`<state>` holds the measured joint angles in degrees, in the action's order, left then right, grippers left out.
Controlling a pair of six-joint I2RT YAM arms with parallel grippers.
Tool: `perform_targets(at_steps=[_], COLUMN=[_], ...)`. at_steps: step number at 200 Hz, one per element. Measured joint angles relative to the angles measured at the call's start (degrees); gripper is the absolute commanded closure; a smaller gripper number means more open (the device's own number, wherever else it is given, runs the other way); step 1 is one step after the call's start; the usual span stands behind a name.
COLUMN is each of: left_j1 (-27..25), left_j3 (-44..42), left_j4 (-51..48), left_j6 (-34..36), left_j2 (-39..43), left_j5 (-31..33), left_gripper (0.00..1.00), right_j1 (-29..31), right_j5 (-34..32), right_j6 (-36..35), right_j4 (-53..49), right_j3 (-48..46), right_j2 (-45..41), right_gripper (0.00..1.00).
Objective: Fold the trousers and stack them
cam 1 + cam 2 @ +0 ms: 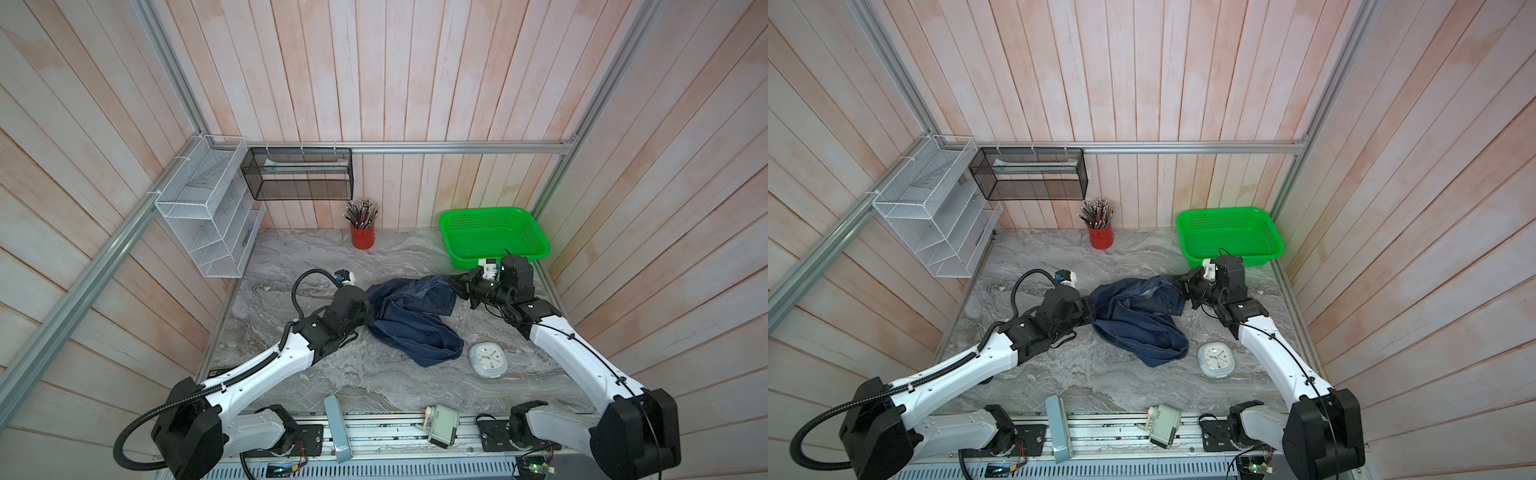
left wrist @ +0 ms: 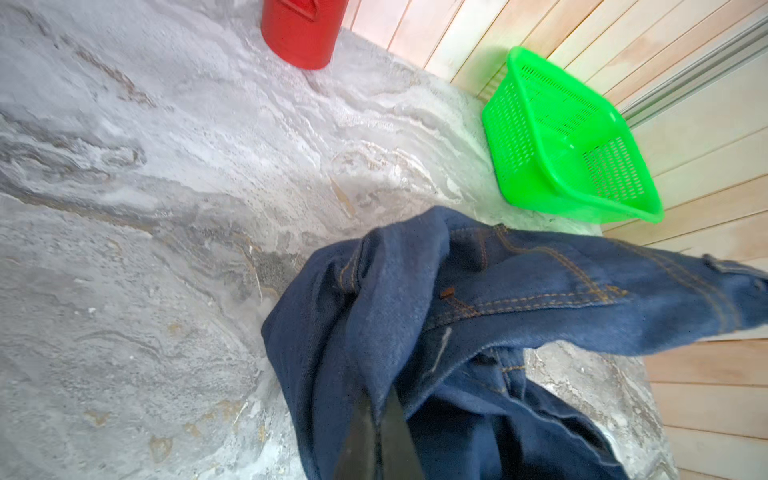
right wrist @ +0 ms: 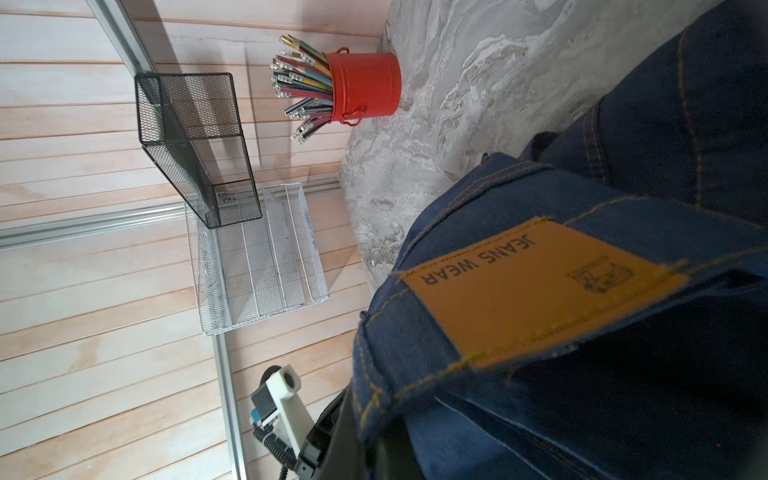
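Marble table | pencils in red cup | left gripper, right gripper clamped on trousers

Open marble table at left and front, clock just beside trousers, green basket in far right corner

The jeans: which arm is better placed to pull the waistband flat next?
Right, probably: the right gripper is shut on the jeans beside the waistband's leather patch, while the left gripper grips cloth at their other side.
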<state>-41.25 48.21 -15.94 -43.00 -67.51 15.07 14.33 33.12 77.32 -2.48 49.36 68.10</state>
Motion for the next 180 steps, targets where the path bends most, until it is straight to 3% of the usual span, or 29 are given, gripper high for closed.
perform_targets(at_steps=[43, 64, 85, 126, 180], left_j1=[2.2, 5.8, 10.4, 17.3, 19.6], left_j3=[0.2, 1.3, 4.6, 12.7, 17.5], left_j4=[-6.0, -9.0, -9.8, -10.2, -10.1], left_j6=[4.6, 8.9, 14.0, 22.5, 25.4], left_j2=[12.7, 19.8, 23.5, 20.1, 9.4], left_j5=[6.6, 9.9, 9.0, 0.7, -10.0], left_gripper=[1.00, 1.00, 1.00, 1.00, 1.00], right_j1=[-5.8, -10.1, -13.4, -19.0, -23.8], right_j5=[0.2, 0.7, 3.9, 13.4, 13.0], right_j6=[-2.9, -4.4, -5.5, -6.3, -7.8], right_j4=[-3.9, -5.5, -6.7, -7.8, -9.0], right_j3=[3.3, 4.8, 5.7, 7.8, 9.4], right_j2=[-2.3, -4.5, -6.8, -9.3, -11.4], right_gripper=[1.00, 1.00, 1.00, 1.00, 1.00])
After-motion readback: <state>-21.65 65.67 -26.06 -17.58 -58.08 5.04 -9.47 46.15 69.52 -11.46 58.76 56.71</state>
